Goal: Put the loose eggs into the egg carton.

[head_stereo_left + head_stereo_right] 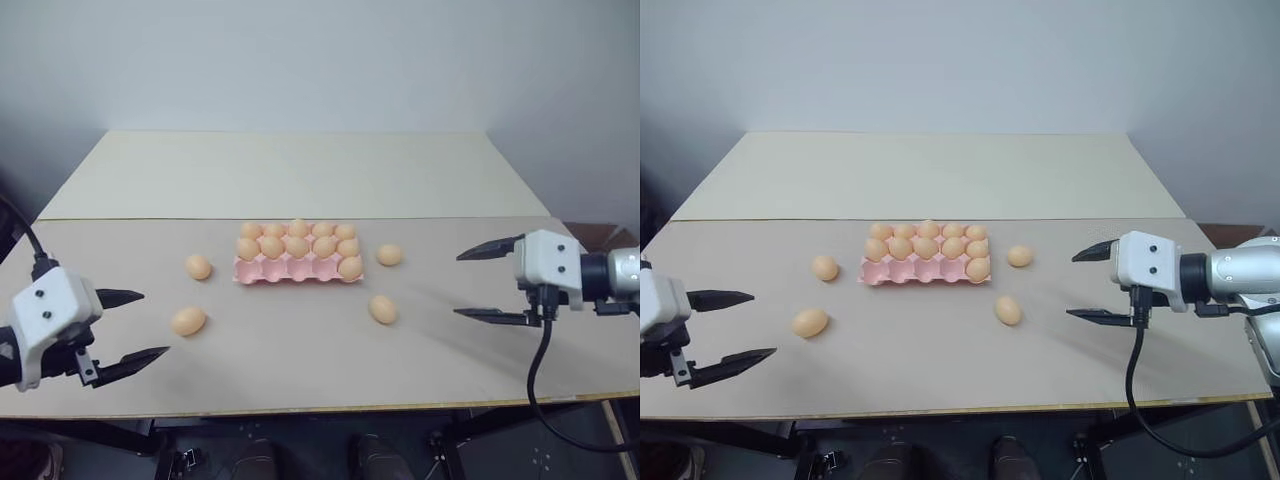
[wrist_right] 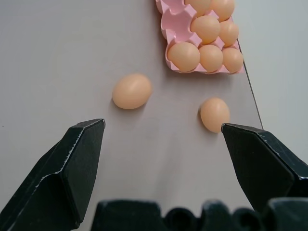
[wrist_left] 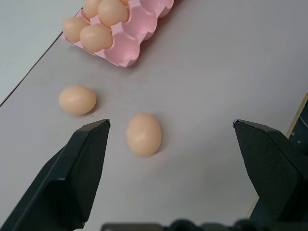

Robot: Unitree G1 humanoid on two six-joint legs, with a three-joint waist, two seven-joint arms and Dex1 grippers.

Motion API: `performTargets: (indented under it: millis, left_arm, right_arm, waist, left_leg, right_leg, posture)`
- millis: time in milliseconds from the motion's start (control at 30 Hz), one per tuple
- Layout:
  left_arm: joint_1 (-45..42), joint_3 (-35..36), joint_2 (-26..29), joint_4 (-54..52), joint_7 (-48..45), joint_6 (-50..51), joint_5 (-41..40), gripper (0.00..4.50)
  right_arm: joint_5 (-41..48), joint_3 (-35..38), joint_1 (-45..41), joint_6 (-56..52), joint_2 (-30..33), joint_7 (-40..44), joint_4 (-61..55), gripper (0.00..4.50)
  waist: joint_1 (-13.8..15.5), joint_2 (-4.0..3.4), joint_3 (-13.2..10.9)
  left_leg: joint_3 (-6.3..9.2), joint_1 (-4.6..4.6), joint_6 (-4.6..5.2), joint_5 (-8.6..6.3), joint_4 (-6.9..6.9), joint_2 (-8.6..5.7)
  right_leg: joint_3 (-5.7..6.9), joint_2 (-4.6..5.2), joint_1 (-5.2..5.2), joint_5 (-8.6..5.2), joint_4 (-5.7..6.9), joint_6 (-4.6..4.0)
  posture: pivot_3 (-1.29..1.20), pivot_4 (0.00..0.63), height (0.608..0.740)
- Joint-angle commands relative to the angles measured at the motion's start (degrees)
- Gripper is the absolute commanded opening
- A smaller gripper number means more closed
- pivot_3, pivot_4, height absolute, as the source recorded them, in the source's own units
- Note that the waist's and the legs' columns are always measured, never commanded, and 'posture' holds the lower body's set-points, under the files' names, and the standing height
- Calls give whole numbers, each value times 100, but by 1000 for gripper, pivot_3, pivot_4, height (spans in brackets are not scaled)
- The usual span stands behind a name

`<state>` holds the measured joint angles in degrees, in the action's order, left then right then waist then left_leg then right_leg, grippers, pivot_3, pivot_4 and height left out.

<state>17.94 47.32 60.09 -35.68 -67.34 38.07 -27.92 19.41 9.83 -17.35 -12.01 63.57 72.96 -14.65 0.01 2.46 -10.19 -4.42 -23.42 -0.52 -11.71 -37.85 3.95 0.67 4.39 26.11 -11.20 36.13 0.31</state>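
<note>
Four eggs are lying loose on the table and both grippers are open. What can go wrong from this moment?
The loose eggs lie on bare flat table; a nudge from a finger could roll one away. The egg carton seems to have free cups only in its near row, so a gripper lowering an egg may knock the eggs behind. The carton itself may slide if pushed.

You are looking at the egg carton (image 1: 297,268) sitting mid-table (image 1: 300,370), between the two grippers and beyond their fingertips. Four loose eggs are lying around it: two on the left gripper (image 1: 131,325) side, one (image 1: 188,321) just ahead of its spread fingers (image 3: 82,168), another (image 1: 198,267) farther out, nearer the carton. Two are lying on the right gripper (image 1: 480,283) side, one (image 1: 382,309) ahead of its spread fingers (image 2: 72,163), the other (image 1: 389,255) just beside the carton's end.
</note>
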Motion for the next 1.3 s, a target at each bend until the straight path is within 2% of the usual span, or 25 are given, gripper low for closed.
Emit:
performTargets:
  millis: [33, 367, 600, 800, 1033, 1300]
  left_arm:
    - [-141, -39, 146, 50, 21, 62, -97, 4461]
    - [-344, -329, 225, 189, 37, -206, -20, 4461]
    - [-691, -874, 357, 331, 28, -308, -81, 4461]
    - [-1430, -1628, 406, 611, 2, -470, -306, 4461]
    - [-1904, -2306, 367, 715, 58, -554, -284, 4461]
    - [-1917, -2463, 265, 649, 221, -557, -296, 4461]
  right_arm:
    - [148, 300, 27, -58, 100, -38, -183, 4500]
    - [91, 420, 207, -101, 25, -252, -326, 4500]
    - [-173, -175, -427, -59, -449, -703, 216, 4500]
    - [-869, -1094, -1557, 470, -1352, -1016, 1423, 4500]
    - [-1983, -1991, -2749, 1398, -2314, -1511, 3567, 4500]
    - [-2630, -2318, -3736, 2260, -3055, -1985, 5691, 4500]
  waist:
    - [0, 0, 0]
    - [-9, 0, 0]
    - [-25, 0, 0]
    - [-80, 0, 0]
    - [-103, 0, 0]
    - [-110, 0, 0]
  left_leg:
    - [0, 0, 0, 0, 0, 0]
    - [-2, -3, 0, 0, 0, 0]
    - [-3, 0, 0, 0, 0, 0]
    - [-4, -7, 1, 1, 0, 0]
    - [-4, -12, 2, 1, 0, -2]
    - [-2, -17, 2, 1, 0, -2]
  right_leg:
    - [0, 0, 0, 0, 0, 0]
    - [-2, 0, 2, 0, -1, 0]
    - [-3, 0, 0, 0, -1, 0]
    - [-4, -4, 5, 3, 3, -3]
    - [-9, -7, 4, 22, 1, 24]
    - [-8, -8, 7, 28, 1, 25]
  posture:
    - [0, 150, 740]
    - [0, 150, 740]
    - [0, 150, 740]
    - [0, 150, 740]
    - [0, 150, 740]
    - [0, 150, 740]
